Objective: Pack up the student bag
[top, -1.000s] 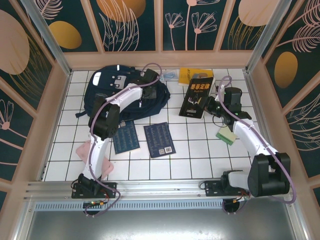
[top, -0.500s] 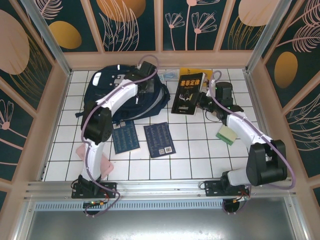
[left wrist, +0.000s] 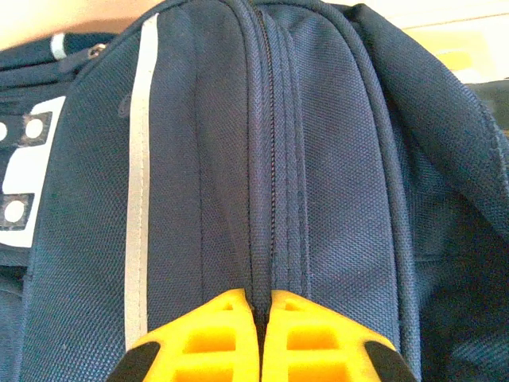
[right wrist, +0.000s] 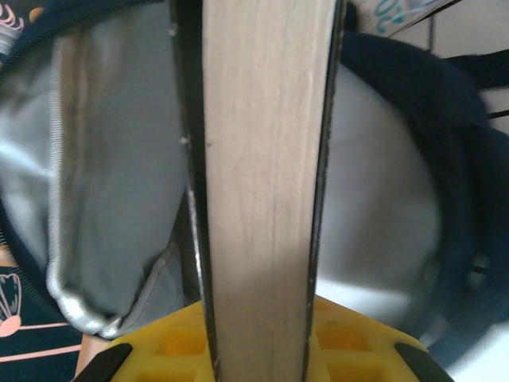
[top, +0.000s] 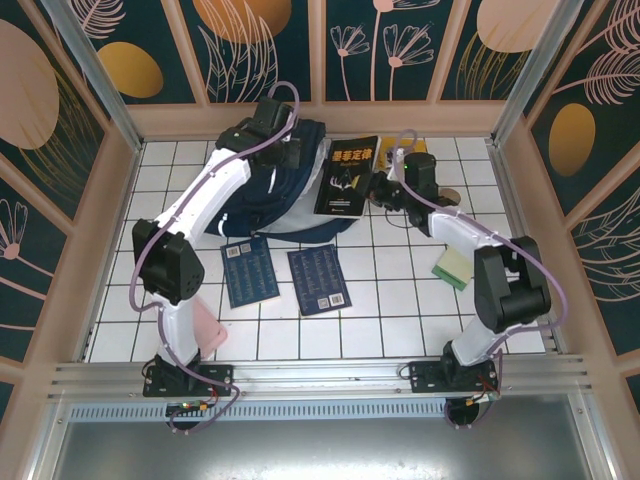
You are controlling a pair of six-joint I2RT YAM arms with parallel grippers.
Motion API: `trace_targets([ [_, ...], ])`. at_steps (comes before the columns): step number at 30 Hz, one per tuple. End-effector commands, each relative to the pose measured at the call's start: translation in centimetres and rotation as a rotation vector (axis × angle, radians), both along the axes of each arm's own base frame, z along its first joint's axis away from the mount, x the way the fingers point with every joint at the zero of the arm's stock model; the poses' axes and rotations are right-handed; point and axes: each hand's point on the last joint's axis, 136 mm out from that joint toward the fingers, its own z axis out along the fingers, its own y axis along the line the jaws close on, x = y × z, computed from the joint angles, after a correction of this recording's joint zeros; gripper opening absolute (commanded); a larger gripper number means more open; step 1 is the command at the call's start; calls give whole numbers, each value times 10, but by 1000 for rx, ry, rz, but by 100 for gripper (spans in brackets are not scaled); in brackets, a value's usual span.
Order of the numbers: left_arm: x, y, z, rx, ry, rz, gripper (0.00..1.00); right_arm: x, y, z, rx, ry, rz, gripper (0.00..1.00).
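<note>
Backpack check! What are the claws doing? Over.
Left claw shut on backpack at zipper seam. Right claw shut on black book, facing the open grey-lined mouth. Nothing between.

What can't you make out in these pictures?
- Right wrist view: inside of the large navy-blue fabric backpack, partly blocked by the thick black-covered book.
- Left wrist view: whether the left tool pinches zip or fabric, hidden inside its grip.
- Top view: flat pink object, partly behind the left arm.

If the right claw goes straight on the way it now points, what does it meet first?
Probably the grey inner lining of the large navy-blue fabric backpack, whose open mouth lies right ahead. The thick black-covered book clamped in the right claw would enter first; depth is unclear.
</note>
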Motion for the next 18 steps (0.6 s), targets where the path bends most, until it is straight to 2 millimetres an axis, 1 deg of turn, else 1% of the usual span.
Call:
trace_targets([
  [1,-4,-1,88,-161,-199,-81,0,15,30,45,149,-129,44,0],
  [4,-4,4,100,-247,-217,-70,0,19,50,37,214,-99,59,0],
  [7,-2,6,104,-279,-218,-48,0,24,73,32,274,-80,68,0],
  [11,0,5,100,-308,-201,-22,0,35,105,24,343,-30,48,0],
  [13,2,5,99,-324,-198,-10,0,42,125,18,369,-6,58,0],
  [15,1,2,97,-342,-192,-14,0,48,141,14,385,14,58,0],
  [17,2,1,95,-357,-185,-12,0,59,146,6,382,34,27,0],
  [18,2,0,94,-366,-181,-13,0,57,158,1,378,46,28,0],
])
